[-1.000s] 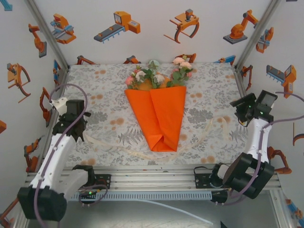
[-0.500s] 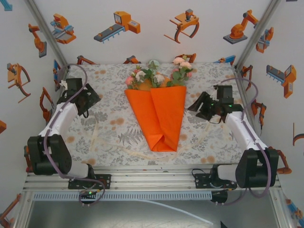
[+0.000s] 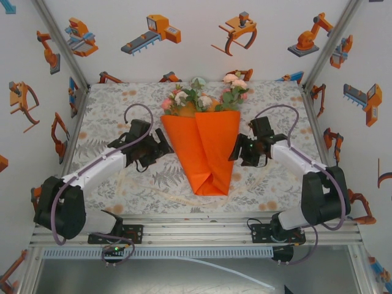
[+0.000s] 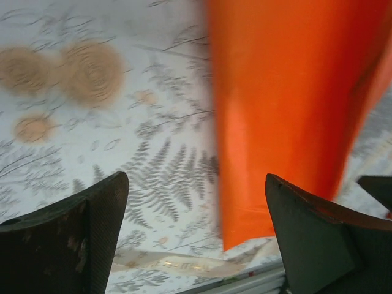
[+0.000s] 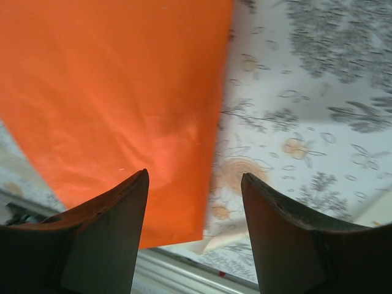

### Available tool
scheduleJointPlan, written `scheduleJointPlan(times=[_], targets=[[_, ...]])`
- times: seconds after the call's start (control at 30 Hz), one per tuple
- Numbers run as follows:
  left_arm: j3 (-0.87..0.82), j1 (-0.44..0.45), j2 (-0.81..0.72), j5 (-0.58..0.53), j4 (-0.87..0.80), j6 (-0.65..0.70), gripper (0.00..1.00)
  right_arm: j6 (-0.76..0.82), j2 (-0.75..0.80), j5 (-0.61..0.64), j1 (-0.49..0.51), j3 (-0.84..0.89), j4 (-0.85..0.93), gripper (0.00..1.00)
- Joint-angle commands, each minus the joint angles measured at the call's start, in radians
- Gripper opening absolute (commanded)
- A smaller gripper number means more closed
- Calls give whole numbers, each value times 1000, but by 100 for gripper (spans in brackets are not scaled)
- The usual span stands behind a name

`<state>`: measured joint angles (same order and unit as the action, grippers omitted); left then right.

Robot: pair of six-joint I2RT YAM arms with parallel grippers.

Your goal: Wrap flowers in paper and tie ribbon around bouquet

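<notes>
Left wrist view: the left pair of jaws is spread beside the orange cone, and nothing is pinched.
Nearest, between the parted fingers of the left gripper [image 4: 196,184], the ribbon [image 4: 177,264] is seen lying on the tablecloth [image 4: 92,122]. Just beyond it, the lower edge of the paper [image 4: 288,110] is framed in the gap. The right gripper [image 5: 195,177] is partly open, with the paper's bottom corner seen ahead of its jaws. In the top view, the bouquet [image 3: 205,141] is flanked by both grippers, and the flowers [image 3: 202,95] are found at its far end, well beyond the jaws.
</notes>
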<state>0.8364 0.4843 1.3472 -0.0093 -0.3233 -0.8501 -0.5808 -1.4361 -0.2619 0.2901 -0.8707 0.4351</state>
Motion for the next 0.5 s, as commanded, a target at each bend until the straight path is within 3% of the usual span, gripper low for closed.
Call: scheduleJointPlan(times=[0.0,0.07,0.23,0.33,0.47], targets=[[-49,-5,-65,-177,-66,-101,83,16,80,197,-1,60,15,60],[-100,-7,-73,-121,41,-117,84,10,73,164,-7,81,-46,62],[-127,2,66,151,346,-188,84,-58,-94,-107,-4,64,-200,62],[-122,23,135,175,401,-225,84,-107,-160,-186,1,80,-281,62],[-117,62,173,180,430,-242,81,-115,-173,-187,15,104,-305,62]])
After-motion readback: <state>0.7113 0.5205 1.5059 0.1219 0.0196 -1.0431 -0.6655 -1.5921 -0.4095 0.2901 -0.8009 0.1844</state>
